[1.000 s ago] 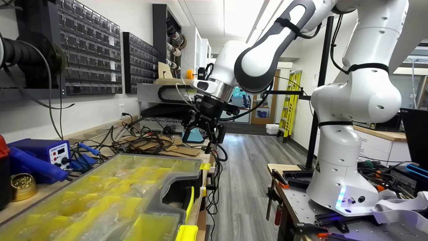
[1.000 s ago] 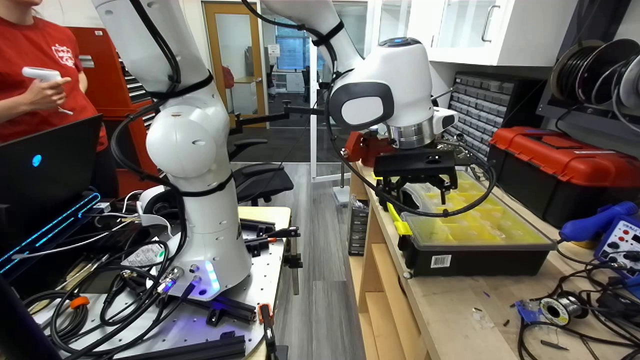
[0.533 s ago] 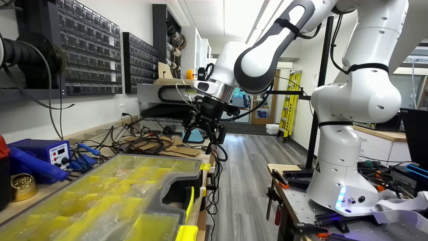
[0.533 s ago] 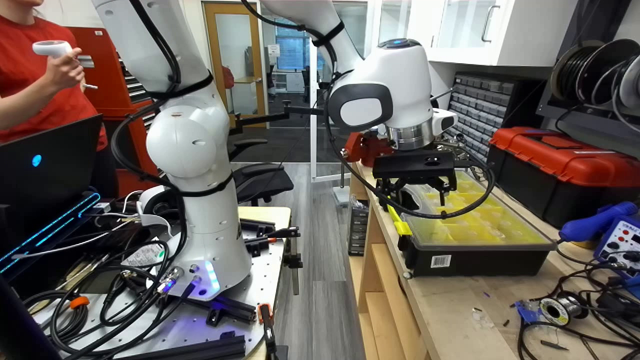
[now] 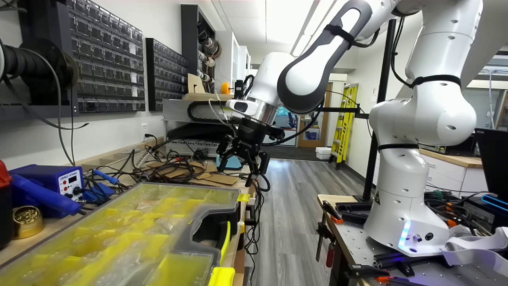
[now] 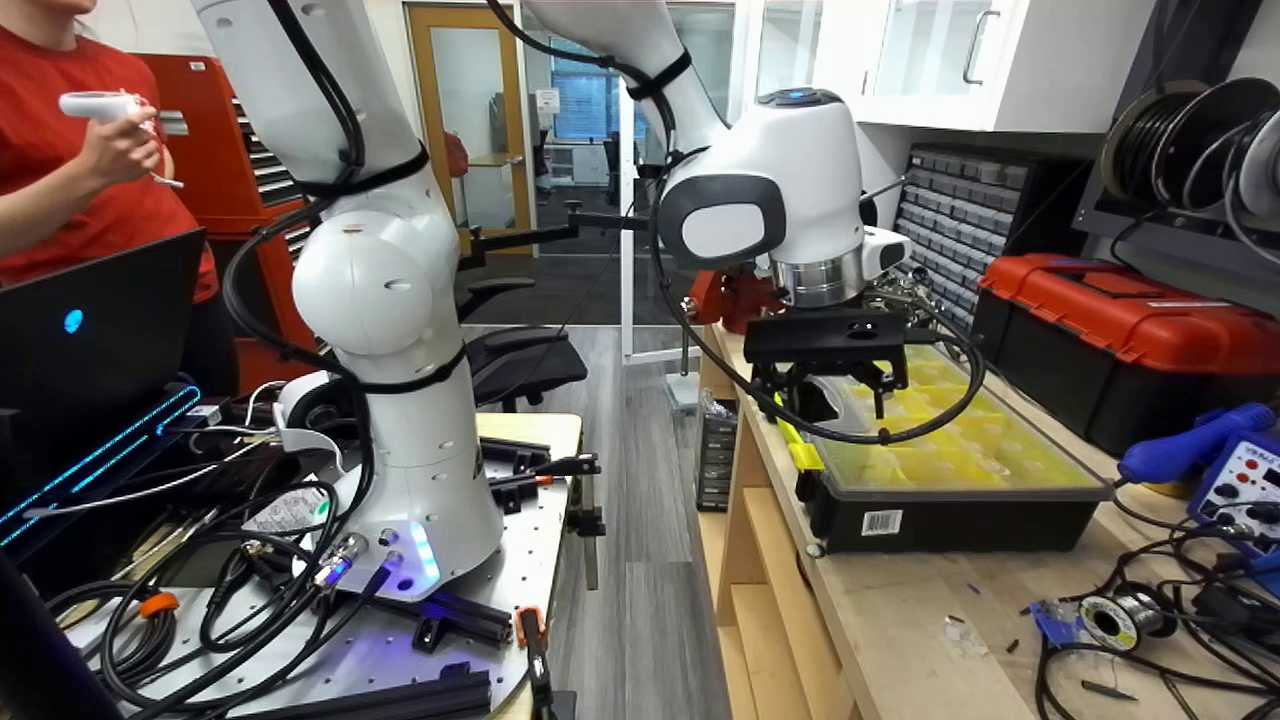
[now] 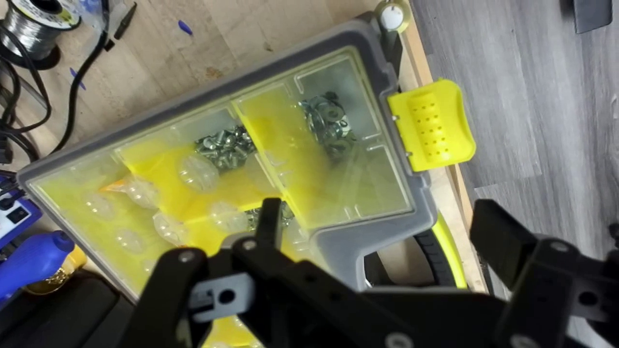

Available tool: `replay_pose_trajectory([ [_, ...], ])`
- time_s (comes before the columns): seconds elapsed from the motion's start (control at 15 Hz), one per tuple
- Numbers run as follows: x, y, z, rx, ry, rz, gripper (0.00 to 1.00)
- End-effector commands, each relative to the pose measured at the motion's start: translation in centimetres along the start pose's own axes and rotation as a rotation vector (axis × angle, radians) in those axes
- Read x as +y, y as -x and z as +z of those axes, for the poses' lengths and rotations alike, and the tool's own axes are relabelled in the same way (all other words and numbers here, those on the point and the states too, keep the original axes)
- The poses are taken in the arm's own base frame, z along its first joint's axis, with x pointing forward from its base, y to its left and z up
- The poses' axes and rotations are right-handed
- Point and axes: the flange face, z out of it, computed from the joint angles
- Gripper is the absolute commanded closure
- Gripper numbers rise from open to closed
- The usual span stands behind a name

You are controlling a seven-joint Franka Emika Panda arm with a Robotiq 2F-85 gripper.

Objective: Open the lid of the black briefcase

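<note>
Inside, metal parts [image 7: 227,147] sit in the case's [image 6: 970,525] yellow bins [image 7: 263,123] under its closed lid [image 5: 127,230]; the pincer [image 7: 377,212] gapes wide, empty.

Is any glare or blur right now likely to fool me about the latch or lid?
Wrist view: latch sharp enough to show its dots; gripper, closer up, looks softer; pale blobs across the lid might mislead, reflections or moulding, I can't tell. In an exterior view: the ceiling light glares near-white, with a pale sheen on the floor.
</note>
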Motion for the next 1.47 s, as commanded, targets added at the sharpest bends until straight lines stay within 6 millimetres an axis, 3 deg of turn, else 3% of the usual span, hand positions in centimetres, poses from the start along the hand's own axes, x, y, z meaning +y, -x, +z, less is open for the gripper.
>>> replay_pose_trajectory([
  [0.0,0.2,0.3,0.1,-0.008,0.014,-0.018,0.0],
  [0.47,0.4,0.9,0.3,-0.017,0.005,-0.045,0.0],
  [1.07,-0.6,1.3,2.9,-0.057,-0.035,-0.03,0.0],
  [1.4,-0.9,1.3,3.1,-0.054,-0.064,-0.034,0.0],
])
